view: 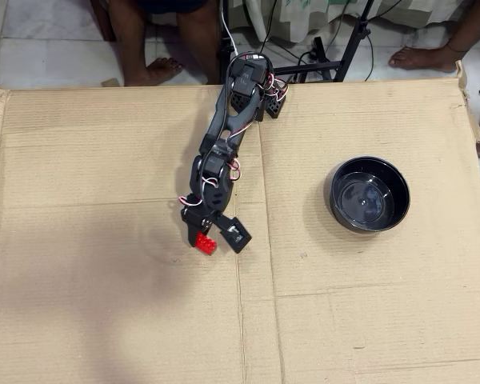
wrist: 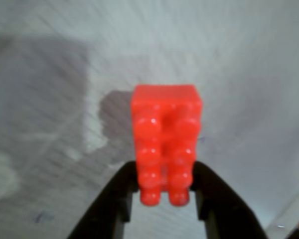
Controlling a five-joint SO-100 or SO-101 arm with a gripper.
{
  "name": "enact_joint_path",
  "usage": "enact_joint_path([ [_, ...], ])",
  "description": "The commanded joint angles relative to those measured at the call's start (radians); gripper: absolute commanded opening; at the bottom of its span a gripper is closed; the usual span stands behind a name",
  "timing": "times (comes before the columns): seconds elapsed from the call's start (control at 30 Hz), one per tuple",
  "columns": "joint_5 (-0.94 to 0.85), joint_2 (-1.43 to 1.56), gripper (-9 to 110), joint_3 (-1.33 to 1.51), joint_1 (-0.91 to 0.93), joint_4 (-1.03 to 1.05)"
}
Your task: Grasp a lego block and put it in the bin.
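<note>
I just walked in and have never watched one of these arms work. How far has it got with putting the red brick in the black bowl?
Done: the fingers have closed on the red brick, one on each side of it in the wrist view. In hand: whether it is lifted off the cardboard yet, I cannot tell. Left: the black bowl sits empty, well to the right in the overhead view, so the carry and drop remain.

lego block (view: 206, 242) between the fingers of the hand (view: 210, 240), left of centre on the desk (view: 104, 320) in the overhead view, possibly lifted clear, bin (view: 368, 194) well apart to its right
</note>
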Motion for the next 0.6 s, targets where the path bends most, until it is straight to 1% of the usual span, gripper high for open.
enact_joint_path([
  [0.0, 0.006, 0.137, 6, 0.002, -0.051, 0.048],
  [0.23, 0.008, 0.347, 6, 0.098, -0.186, 0.133],
  [0.57, 0.008, 0.615, 6, 0.322, -0.436, 0.118],
])
